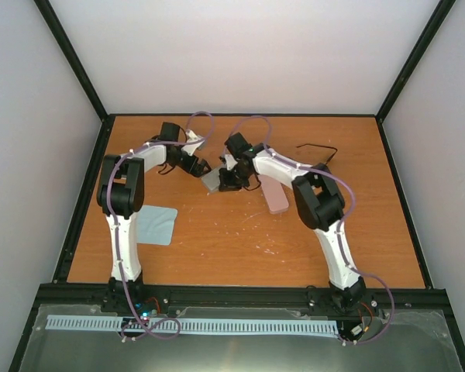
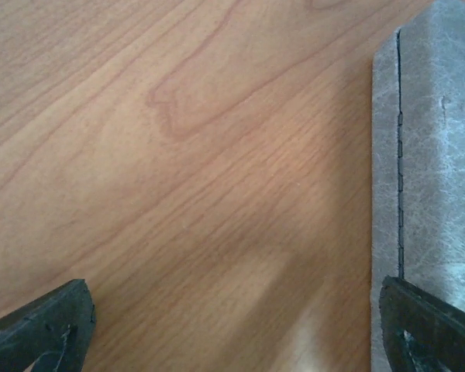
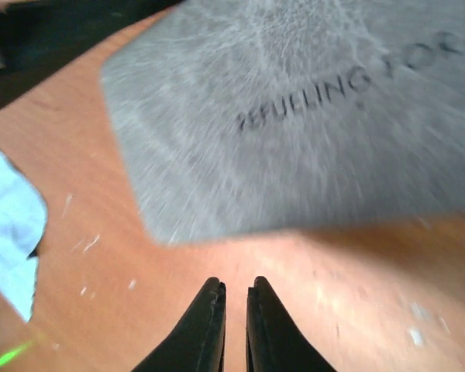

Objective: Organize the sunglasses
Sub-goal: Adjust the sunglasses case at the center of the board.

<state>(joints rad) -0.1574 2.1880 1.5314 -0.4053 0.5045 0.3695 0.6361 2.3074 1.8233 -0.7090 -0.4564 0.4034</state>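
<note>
The sunglasses, thin and black, lie on the table at the back right, away from both grippers. A grey oblong case lies at the table's middle between the grippers. My left gripper is wide open and empty, low over the wood just left of the case; in the left wrist view the grey case runs along the right edge beside the right finger. My right gripper is shut and empty; in the right wrist view it hangs over bare wood just short of the grey case.
A pink oblong case lies right of the grey one, partly under my right arm. A light-blue cloth lies at the front left and shows in the right wrist view. Black frame rails edge the table.
</note>
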